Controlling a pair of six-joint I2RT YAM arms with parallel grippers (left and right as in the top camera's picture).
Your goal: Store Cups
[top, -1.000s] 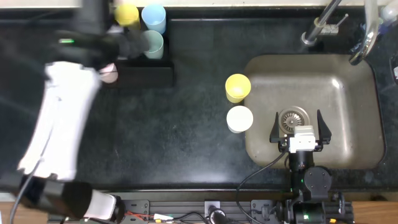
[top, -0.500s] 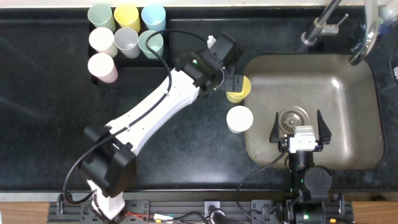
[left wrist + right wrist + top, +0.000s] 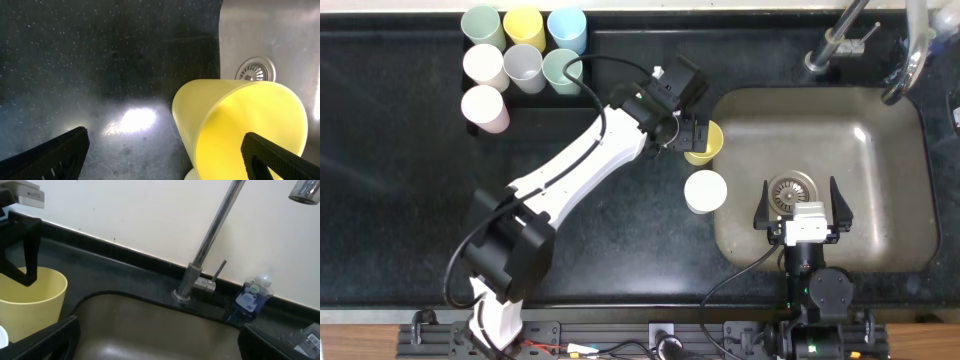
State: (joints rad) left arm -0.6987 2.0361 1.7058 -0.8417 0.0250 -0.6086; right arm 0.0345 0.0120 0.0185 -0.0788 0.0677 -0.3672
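A yellow cup (image 3: pixel 704 143) stands mouth up on the black counter at the sink's left edge, with a white cup (image 3: pixel 705 191) just in front of it. My left gripper (image 3: pixel 684 133) is at the yellow cup and open. In the left wrist view one finger (image 3: pixel 280 155) is over the yellow cup's (image 3: pixel 240 120) mouth and the other stays well outside its wall. The right wrist view shows that yellow cup (image 3: pixel 30 300) with the left arm's black fingers (image 3: pixel 25 245) above it. My right gripper (image 3: pixel 802 206) hangs open over the sink, holding nothing.
A black rack (image 3: pixel 570 118) at the back left holds several cups, among them yellow (image 3: pixel 524 24), blue (image 3: pixel 567 26) and pink (image 3: pixel 485 108). The steel sink (image 3: pixel 880 130) has a drain (image 3: pixel 792 188). A faucet (image 3: pixel 210 245) and a soap bottle (image 3: pixel 255 297) stand behind it.
My left arm swung from the cup rack at the back left across to the yellow cup by the sink, then settled closer on it. The right arm has not moved.
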